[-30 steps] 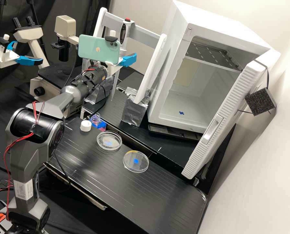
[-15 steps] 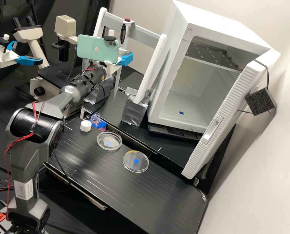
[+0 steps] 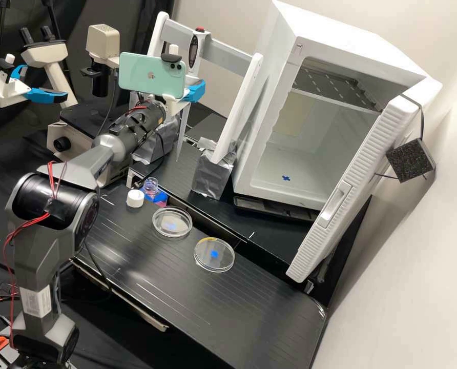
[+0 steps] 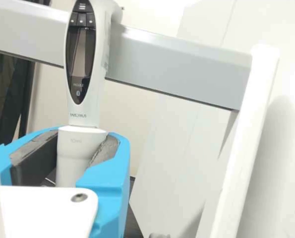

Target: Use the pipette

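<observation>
One pipette (image 3: 193,49) is near-vertical in the upper centre of the high view, in front of the grey bar (image 3: 228,49); the claw (image 3: 193,90) is clamped on its lower body.

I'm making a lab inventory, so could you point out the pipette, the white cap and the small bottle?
Pipette (image 4: 81,59): wrist view, on its dark front panel.
White cap (image 3: 134,202): high view, on its side.
Bottle (image 3: 150,185): high view, on its clear neck.
</observation>
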Tool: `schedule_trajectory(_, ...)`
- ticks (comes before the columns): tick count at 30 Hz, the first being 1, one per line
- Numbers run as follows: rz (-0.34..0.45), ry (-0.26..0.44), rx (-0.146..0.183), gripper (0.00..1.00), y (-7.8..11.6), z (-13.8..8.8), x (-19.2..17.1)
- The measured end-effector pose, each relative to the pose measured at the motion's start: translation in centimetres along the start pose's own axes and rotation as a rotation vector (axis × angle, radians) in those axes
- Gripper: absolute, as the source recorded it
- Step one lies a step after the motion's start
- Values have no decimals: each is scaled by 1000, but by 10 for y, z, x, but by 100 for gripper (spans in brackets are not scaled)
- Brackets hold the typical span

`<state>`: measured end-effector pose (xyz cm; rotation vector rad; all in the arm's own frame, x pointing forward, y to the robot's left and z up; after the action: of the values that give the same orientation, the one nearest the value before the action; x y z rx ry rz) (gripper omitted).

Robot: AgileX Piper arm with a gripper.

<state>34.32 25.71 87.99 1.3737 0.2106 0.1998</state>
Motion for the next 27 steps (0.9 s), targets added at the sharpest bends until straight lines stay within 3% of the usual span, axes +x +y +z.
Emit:
schedule_trajectory(13, 7, 18, 10, 0, 8, -7, 0)
schedule_trajectory(19, 37, 24, 63, 0, 18, -8, 1)
schedule_trajectory(24, 53, 35, 134, 0, 26, -7, -7)
schedule_trajectory(27, 54, 47, 150, 0, 29, -6, -18)
